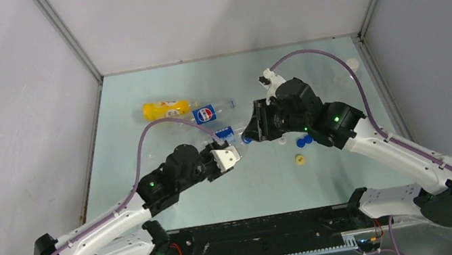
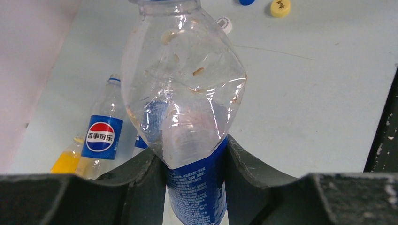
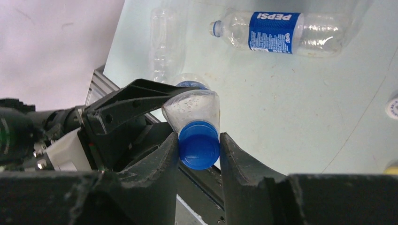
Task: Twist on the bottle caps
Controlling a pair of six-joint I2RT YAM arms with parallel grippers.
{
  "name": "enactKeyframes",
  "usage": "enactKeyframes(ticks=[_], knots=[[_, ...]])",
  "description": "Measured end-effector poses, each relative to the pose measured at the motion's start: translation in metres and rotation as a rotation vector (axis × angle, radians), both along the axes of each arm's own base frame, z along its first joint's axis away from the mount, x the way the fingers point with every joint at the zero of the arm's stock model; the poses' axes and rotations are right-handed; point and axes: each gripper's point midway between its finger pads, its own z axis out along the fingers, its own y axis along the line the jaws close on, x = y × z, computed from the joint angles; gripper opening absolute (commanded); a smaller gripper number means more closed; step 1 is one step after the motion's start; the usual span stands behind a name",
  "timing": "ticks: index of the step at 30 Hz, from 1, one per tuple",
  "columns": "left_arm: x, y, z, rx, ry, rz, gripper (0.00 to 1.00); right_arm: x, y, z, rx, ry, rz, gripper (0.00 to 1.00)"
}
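Left gripper (image 1: 233,155) and right gripper (image 1: 250,134) meet tip to tip above the table (image 1: 157,97) in the top view. From the left wrist, the jaws squeeze the clear bottle (image 2: 183,93) at its blue label; it looks light, thin and easy to dent. From the right wrist, the jaws pinch the small, hard blue cap (image 3: 199,149) on the bottle's neck by its round side.

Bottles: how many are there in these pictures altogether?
5: a blue-labelled bottle in the left claw; two Pepsi bottles, a yellow bottle and an unlabelled clear bottle lying beyond it. More may be hidden.
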Motion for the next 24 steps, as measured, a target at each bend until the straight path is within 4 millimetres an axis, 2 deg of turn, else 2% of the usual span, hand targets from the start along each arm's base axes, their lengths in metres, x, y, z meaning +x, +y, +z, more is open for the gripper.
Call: enactKeyframes(ticks=[6,24], knots=[[0.003,-0.002,-0.003,0.043,-0.04,0.046,0.2,0.003,-0.005,-0.005,-0.003,0.05,-0.063,0.0],[0.005,-0.006,0.009,0.042,-0.053,0.055,0.22,0.007,-0.015,0.006,0.033,0.048,-0.109,0.06]])
